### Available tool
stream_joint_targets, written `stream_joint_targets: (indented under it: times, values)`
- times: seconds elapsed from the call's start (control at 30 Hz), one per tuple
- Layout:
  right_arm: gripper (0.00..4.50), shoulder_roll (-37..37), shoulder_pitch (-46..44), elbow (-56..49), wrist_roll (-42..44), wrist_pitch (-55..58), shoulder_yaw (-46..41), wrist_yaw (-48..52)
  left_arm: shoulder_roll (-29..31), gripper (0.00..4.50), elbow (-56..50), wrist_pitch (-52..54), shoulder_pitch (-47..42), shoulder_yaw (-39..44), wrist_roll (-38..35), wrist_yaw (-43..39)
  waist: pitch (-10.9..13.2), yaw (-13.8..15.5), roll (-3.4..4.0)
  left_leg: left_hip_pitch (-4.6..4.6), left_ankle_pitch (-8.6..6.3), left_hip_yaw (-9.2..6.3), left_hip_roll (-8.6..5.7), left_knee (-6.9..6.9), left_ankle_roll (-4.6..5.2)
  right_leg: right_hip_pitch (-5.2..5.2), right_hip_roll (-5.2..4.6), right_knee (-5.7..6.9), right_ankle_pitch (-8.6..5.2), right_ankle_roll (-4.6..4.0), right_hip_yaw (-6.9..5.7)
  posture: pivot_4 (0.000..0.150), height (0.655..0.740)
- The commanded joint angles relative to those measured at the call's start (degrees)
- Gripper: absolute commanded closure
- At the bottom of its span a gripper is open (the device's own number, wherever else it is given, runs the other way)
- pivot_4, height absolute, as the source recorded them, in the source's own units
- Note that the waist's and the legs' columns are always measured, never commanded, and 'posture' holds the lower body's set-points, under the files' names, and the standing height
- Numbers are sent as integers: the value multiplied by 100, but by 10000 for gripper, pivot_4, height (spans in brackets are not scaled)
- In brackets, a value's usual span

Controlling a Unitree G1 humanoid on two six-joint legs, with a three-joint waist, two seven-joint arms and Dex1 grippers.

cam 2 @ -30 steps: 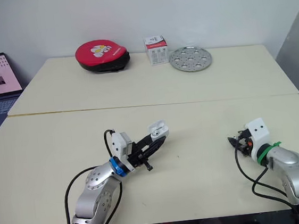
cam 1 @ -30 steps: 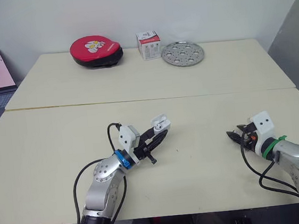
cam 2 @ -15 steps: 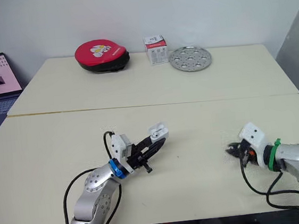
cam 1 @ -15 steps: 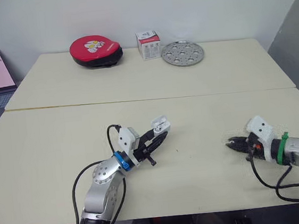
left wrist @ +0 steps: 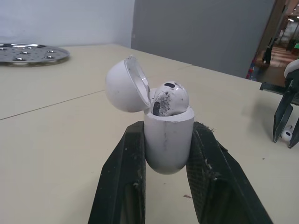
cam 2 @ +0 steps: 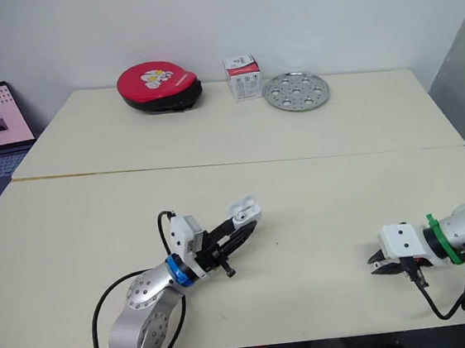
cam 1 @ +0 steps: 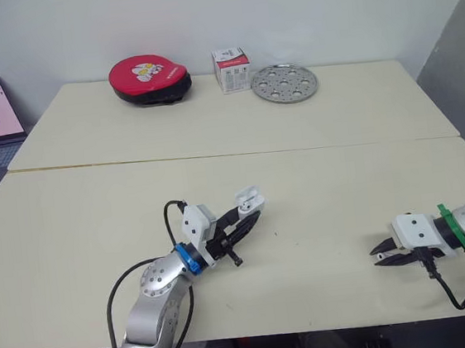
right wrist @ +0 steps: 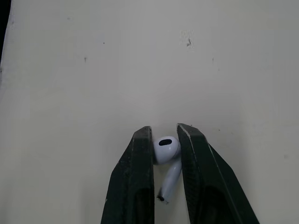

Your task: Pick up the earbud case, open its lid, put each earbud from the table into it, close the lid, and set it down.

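Now right gripper pinches 2nd earbud, right of earbud case clamped open in left gripper; next, seat it.

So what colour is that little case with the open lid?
White; the earbud case shows best in the left wrist view.

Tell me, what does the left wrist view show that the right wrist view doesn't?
Left wrist view: the left pincer clamped on the earbud case, its lid open and a seated earbud inside. A perforated metal plate lies far back.
Right wrist view: a close look down at the right pincer, its fingers pressed against the head of the loose earbud, the stem trailing between them.
Both: that right pincer at the loose earbud, and the cream table.
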Motion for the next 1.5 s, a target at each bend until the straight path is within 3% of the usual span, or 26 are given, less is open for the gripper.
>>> stream_joint_targets:
  times: [0.03, 0.43, 0.67, 0.9, 1.1, 1.23, 1.5]
  values:
    - [40943, -164, -61, 227, -38, -181, -3, 351, 54, 36912, -372, -5, 96, 32, -33, 65, 0, 5, 0, 0, 0, -1, 0, 0, 0, 1, -1, 0, 0, 0, -1, 1500, 7400]
    - [40943, -438, -25, 622, -145, -622, -19, 684, 162, 36912, -537, 97, 199, 23, -78, 103, -1, 12, 2, 4, 0, -1, 1, 1, 0, 2, 0, 4, 0, -1, -2, 1500, 7400]
    - [18056, -393, 69, 585, -184, -871, -89, 505, 159, 36912, -488, 125, 104, 7, -91, 64, 0, 4, 1, 30, 0, -1, 1, 4, 0, 34, -1, 1, 0, -1, -2, 1500, 7400]
    - [17876, -778, 440, -649, 391, -2, -836, 370, 132, 36912, -444, 139, 77, -53, -105, 19, 3, -1, 10, 65, -1, -3, 0, -4, 1, 71, 0, -13, -1, 0, -2, 1500, 7400]
    - [17876, -1303, 1333, -2485, 185, 2004, -1803, -264, 89, 36912, -399, 141, 82, -119, -97, 16, 3, 14, 13, 54, -1, -17, 2, -5, 0, 73, 0, -26, 0, 0, -16, 1500, 7400]
    - [17876, -1740, 1917, -3329, -702, 2816, -1634, -606, 61, 36912, -409, 170, 99, -189, -96, 16, 3, 14, 13, 52, -1, -16, -1, -5, 0, 74, -2, -32, -1, 1, -16, 1500, 7400]
    - [17876, -1544, 1194, -3044, -1454, 2804, -439, -970, 32, 36912, -394, 188, 77, -266, -95, 24, 3, -2, 13, 51, -1, -4, 2, -6, 0, 74, -1, -56, -1, 0, -7, 1500, 7400]
